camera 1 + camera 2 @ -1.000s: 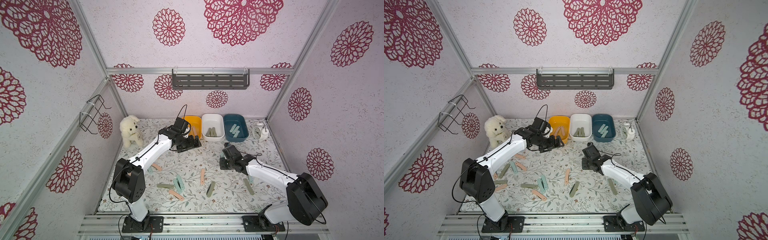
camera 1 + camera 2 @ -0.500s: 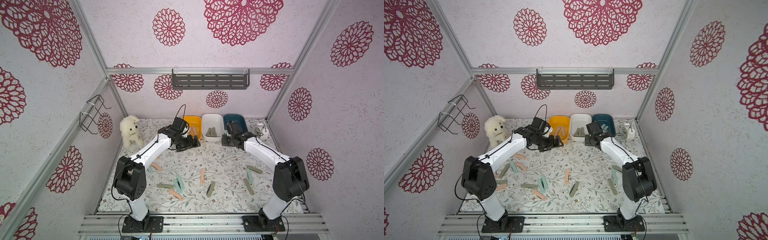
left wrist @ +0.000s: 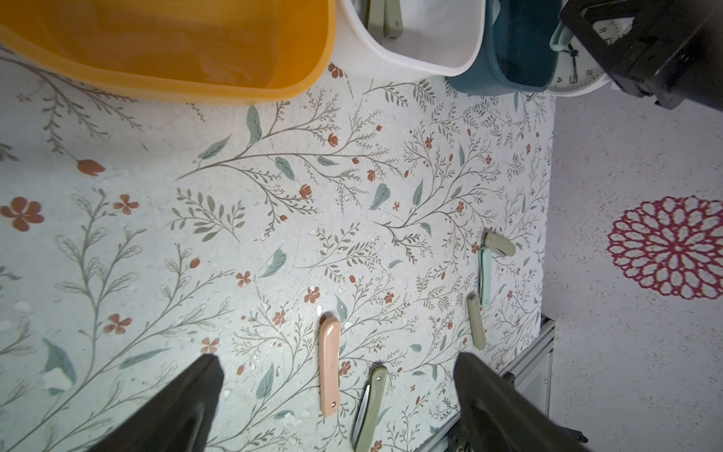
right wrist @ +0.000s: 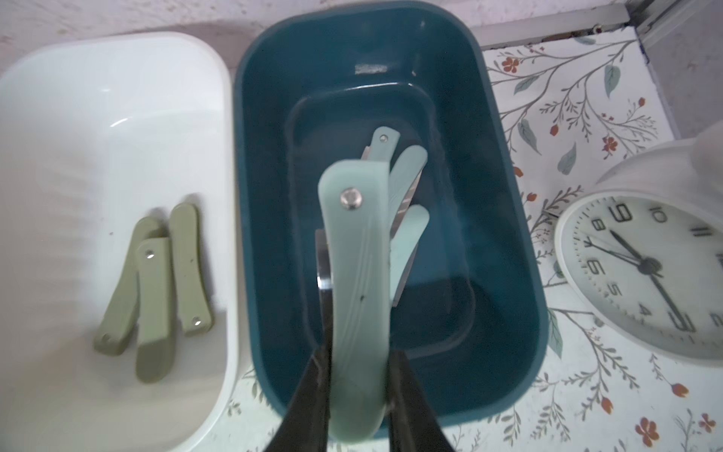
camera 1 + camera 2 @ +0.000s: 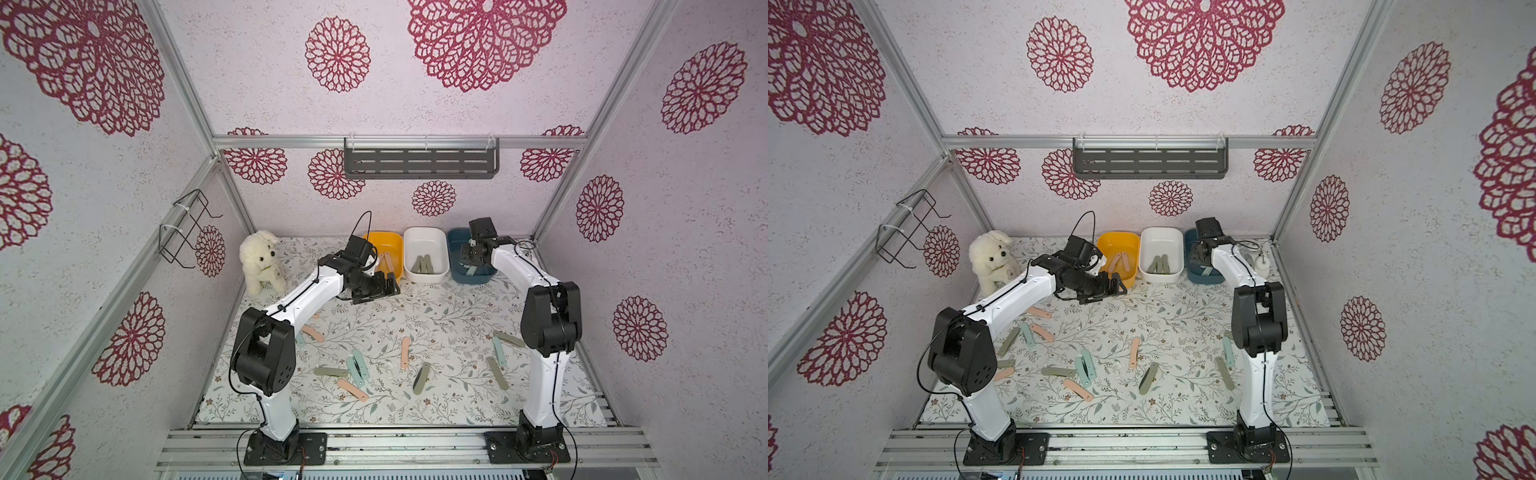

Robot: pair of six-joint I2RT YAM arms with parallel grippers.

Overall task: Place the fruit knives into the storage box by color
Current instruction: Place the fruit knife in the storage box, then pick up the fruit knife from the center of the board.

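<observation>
The left tool (image 3: 337, 360) spreads wide above the floral worktop (image 3: 156, 219). A peach knife (image 3: 329, 371) lies flat on it, seen between the fingertips.

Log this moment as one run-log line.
right gripper: shut on mint knife over teal tub | left gripper: open, empty, near orange tub | white tub: three olive knives

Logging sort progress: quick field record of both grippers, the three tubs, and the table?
right gripper: shut on mint knife, over dark teal tub
left gripper: open, empty, near yellow tub
yellow tub: two peach knives
white tub: three olive knives
dark teal tub: mint knives inside
table: loose knives in peach, olive, mint
</observation>
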